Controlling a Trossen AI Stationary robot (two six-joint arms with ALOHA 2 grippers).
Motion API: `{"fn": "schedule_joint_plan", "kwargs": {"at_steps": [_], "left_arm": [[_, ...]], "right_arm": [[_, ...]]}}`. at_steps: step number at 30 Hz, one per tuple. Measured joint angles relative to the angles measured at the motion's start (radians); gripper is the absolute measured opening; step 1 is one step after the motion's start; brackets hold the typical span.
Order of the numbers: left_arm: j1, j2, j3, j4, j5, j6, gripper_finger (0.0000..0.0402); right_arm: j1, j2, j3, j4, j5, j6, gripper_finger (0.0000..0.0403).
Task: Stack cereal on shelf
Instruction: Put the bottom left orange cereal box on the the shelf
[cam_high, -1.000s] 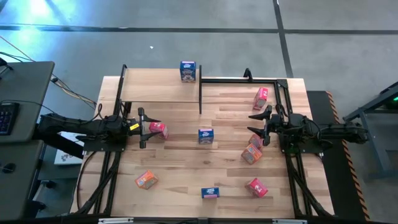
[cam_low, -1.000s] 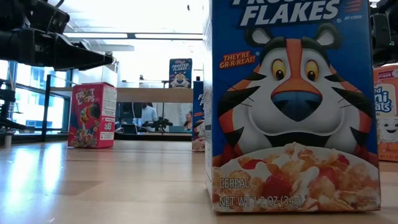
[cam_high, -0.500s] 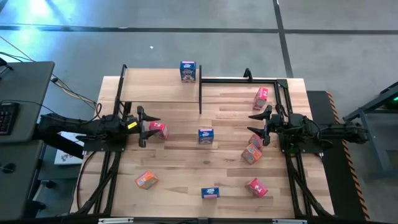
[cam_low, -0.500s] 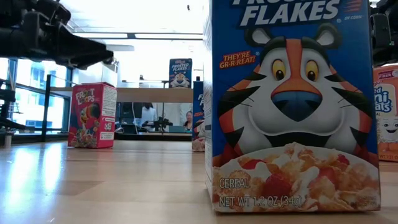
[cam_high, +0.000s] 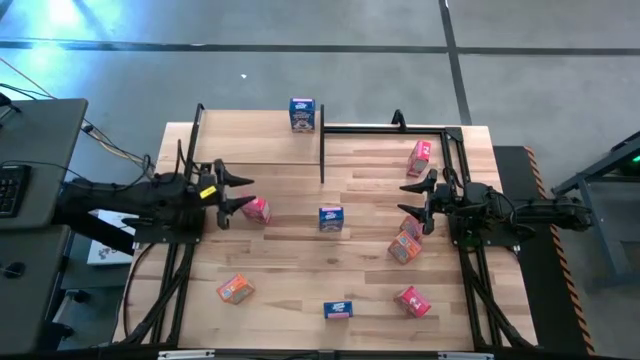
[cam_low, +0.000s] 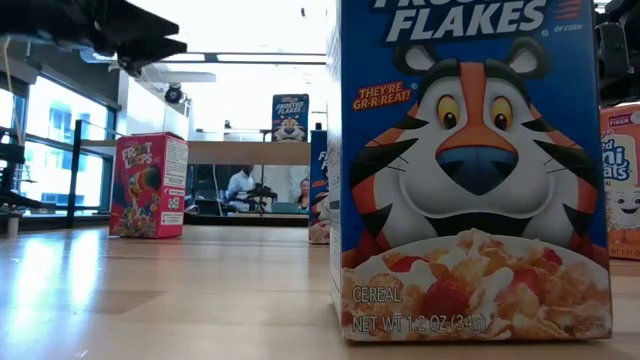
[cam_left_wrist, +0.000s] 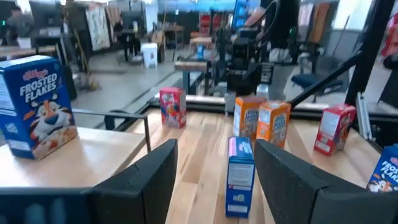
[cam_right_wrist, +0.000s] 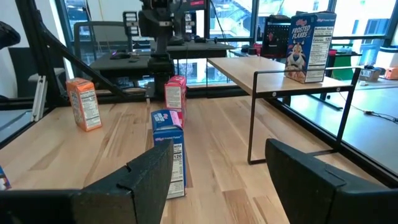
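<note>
My left gripper (cam_high: 236, 192) hangs open above the table's left part, just left of an upright pink-red box (cam_high: 256, 209), also seen as the pink-red box (cam_low: 150, 185); it touches nothing. My right gripper (cam_high: 413, 203) waits open at the right side, beside two orange boxes (cam_high: 406, 240). One blue box (cam_high: 302, 114) stands on the shelf (cam_high: 250, 145) by its base. Another blue box (cam_high: 331, 217) stands mid-table, seen between the left gripper's fingers (cam_left_wrist: 155, 180) as the blue box (cam_left_wrist: 239, 177) and in the right wrist view as the blue box (cam_right_wrist: 169, 152).
More boxes stand on the plank table: an orange one (cam_high: 235, 289), a blue one (cam_high: 338, 309) and a pink-red one (cam_high: 413, 300) near the front edge, and a pink-red one (cam_high: 420, 153) at the far right. Black shelf posts (cam_high: 322, 150) rise mid-table.
My left gripper has risen beside the pink-red box, staying open. The pink-red box stands where it was. The right arm has kept still.
</note>
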Motion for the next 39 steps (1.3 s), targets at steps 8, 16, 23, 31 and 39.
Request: {"fn": "schedule_joint_plan", "kwargs": {"at_steps": [8, 16, 23, 31, 39], "left_arm": [[0.000, 0.106, 0.262, -0.403, -0.011, -0.272, 0.0200], [0.000, 0.283, 0.489, -0.798, 0.019, -0.605, 0.0200], [-0.003, 0.472, 0.651, -1.059, 0.171, -0.781, 0.0200], [-0.111, 0.631, 0.777, -1.234, 0.238, -0.982, 0.0200], [-0.276, 0.692, 0.780, -1.236, 0.244, -1.182, 0.0200]], "right_arm": [[0.000, 0.000, 0.000, -0.004, 0.000, 0.000, 0.0248], [0.000, 0.000, 0.000, -0.005, 0.000, 0.000, 0.0248], [0.000, 0.000, 0.000, -0.005, 0.000, 0.000, 0.0248], [0.000, 0.000, 0.000, -0.005, 0.000, 0.000, 0.0248], [0.000, 0.000, 0.000, -0.005, 0.000, 0.000, 0.0248]]}}
